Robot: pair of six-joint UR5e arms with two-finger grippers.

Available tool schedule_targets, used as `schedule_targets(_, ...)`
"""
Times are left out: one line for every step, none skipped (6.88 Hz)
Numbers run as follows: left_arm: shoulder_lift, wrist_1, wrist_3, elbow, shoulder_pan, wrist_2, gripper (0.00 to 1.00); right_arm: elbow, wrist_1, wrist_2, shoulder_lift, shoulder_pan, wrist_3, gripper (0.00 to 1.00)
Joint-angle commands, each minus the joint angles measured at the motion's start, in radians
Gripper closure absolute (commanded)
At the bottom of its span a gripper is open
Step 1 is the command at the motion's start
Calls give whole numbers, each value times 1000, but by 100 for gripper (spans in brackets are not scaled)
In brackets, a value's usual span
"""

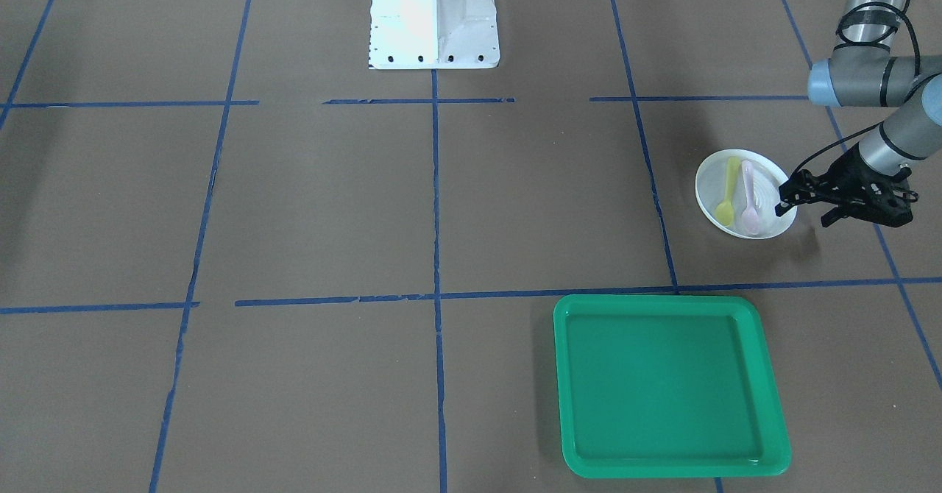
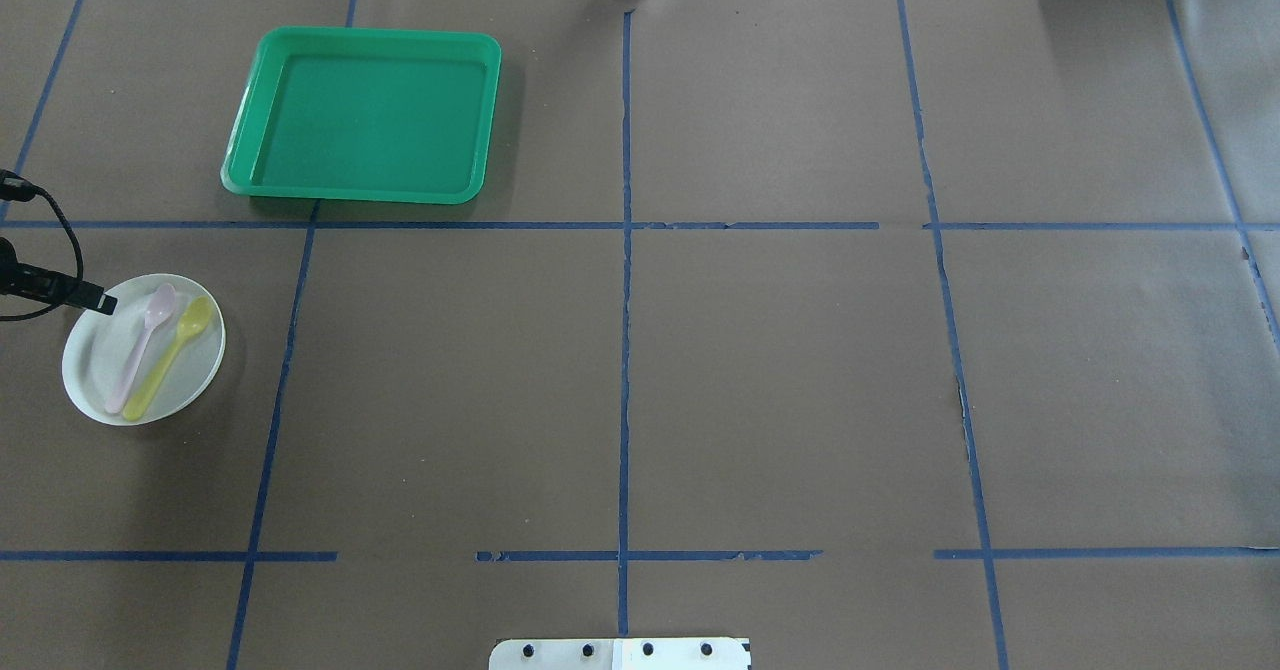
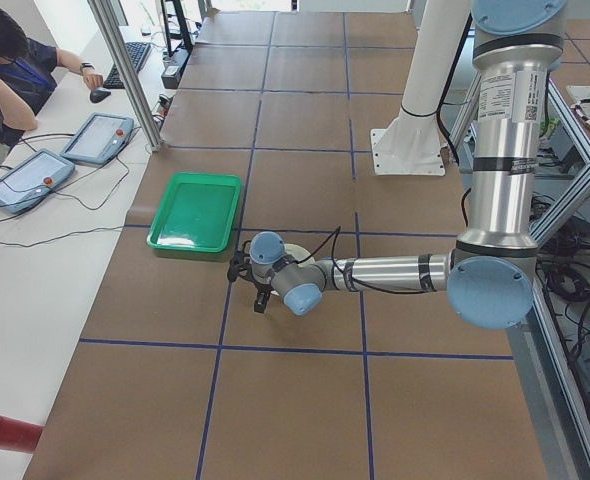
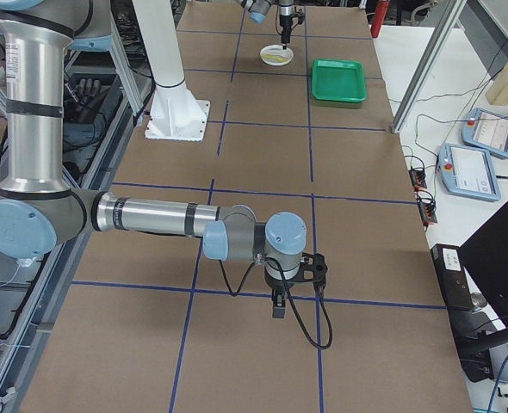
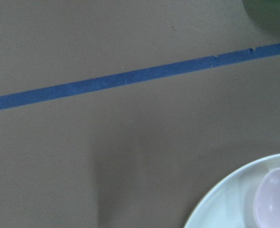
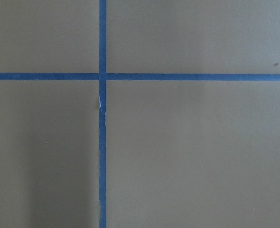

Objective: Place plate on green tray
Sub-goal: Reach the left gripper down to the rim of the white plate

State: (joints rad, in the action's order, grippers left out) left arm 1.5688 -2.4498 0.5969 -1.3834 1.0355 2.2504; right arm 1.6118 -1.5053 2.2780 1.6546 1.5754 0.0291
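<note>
The big table (image 1: 331,206) is covered with brown paper and is divided into squares by blue tape lines (image 1: 436,184). On its left part, on the side far from the robot, lies the large rectangular bright green plastic tray (image 1: 655,304) with rounded corners and a raised rim. Nothing lies in it.

The small round white plastic plate (image 1: 708,188) lies on the brown paper closer to the robot. It is near the tray but does not touch it, and one blue line runs between them.

The left gripper (image 1: 804,212) is low at the plate's outer edge. Its jaws stand apart – one black finger is over the rim and the other is outside it, above the paper. The right gripper (image 4: 277,311) hangs over the table far from the plate, near a crossing of blue lines. Its jaws are apart.

In the plate lie two small plastic spoons side by side – a yellow spoon (image 1: 728,191) and a pale pink spoon (image 1: 748,195).
</note>
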Motion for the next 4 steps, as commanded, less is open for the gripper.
schedule_targets(-9,-5,-2,0,-9,58,86,0,0,0,1,0,0,0)
schedule_targets(-10,-3,-2,-2,-9,101,100,0,-1,0,1,0,0,0)
schedule_targets(-10,-9,-2,-3,-9,103,100,0,0,0,-1,0,0,0)
schedule_targets(-10,-9,-3,-14,-8,104,100,0,0,0,-1,0,0,0)
